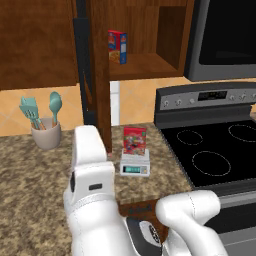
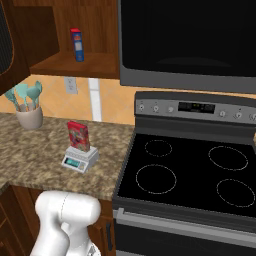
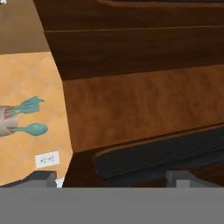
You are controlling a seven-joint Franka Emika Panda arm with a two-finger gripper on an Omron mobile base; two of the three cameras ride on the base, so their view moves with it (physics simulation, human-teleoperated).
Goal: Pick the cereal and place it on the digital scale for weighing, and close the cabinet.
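Observation:
The cereal (image 1: 134,140) (image 2: 78,136), a small red box, stands upright on the digital scale (image 1: 135,167) (image 2: 80,161) on the granite counter. The cabinet (image 1: 145,65) (image 2: 75,65) on the wall is open. Its door (image 1: 92,75) (image 2: 10,45) swings out toward me and shows edge-on in the left base view. In the hand view my gripper (image 3: 113,180) is open, its fingertips (image 3: 41,177) wide apart with nothing between them. The door's brown wood (image 3: 140,109) sits close in front of them.
A red, blue and yellow box (image 1: 117,46) (image 2: 77,44) stands on the cabinet shelf. A cup of teal utensils (image 1: 46,134) (image 2: 29,117) sits at the counter's left. The black stove (image 1: 210,150) (image 2: 190,170) lies to the right, under a microwave (image 2: 190,40).

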